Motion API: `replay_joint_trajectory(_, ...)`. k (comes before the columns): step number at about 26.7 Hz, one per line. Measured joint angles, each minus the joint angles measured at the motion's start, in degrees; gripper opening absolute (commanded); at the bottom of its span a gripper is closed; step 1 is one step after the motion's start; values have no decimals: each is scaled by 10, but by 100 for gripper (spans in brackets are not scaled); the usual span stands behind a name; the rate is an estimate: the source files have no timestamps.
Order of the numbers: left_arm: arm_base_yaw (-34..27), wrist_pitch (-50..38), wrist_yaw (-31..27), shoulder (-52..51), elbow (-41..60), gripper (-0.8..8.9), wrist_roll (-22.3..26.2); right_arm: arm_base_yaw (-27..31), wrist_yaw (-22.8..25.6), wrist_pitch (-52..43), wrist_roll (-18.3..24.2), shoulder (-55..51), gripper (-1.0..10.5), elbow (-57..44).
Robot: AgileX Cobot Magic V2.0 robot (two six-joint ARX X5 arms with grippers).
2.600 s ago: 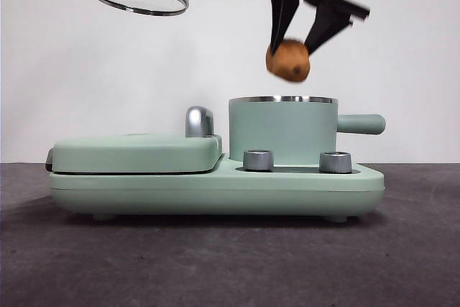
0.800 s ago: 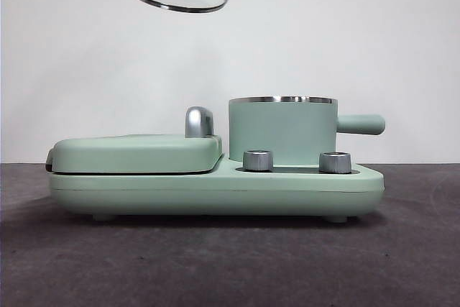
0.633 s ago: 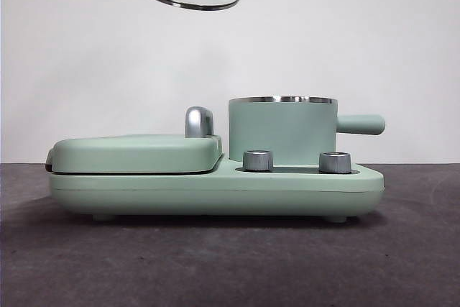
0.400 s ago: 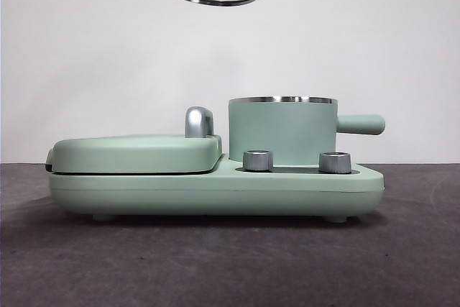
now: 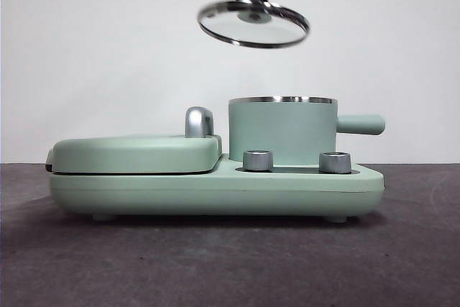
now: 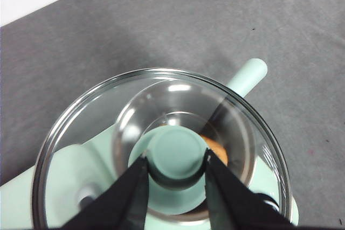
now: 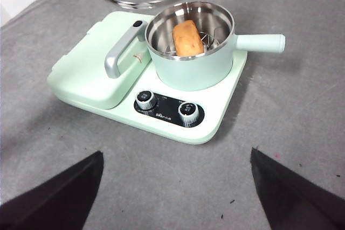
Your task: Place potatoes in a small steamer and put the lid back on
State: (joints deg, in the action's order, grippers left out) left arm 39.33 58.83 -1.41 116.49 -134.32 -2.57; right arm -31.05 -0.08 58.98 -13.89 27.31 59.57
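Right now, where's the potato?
In the right wrist view, the potato lies inside the small steamer, beside the griddle; the lid hangs above.

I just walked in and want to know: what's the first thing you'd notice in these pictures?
A clear glass lid hangs in the air, held by its green knob in the left gripper, above and a little to the side of the mint-green steamer. Inside the open steamer lies an orange-brown potato. The right gripper waits wide open, away from the cooker.
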Motion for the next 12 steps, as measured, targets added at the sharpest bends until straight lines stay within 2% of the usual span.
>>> replay_joint_trajectory(5, 11, -53, 0, 0, 38, 5, -2, 0, 1, 0, 0, 0, 434, 0)
replay_joint_trajectory(12, 12, -94, 0, 0, 86, 5, -35, 0, 1, 0, 0, 0, 434, 0)
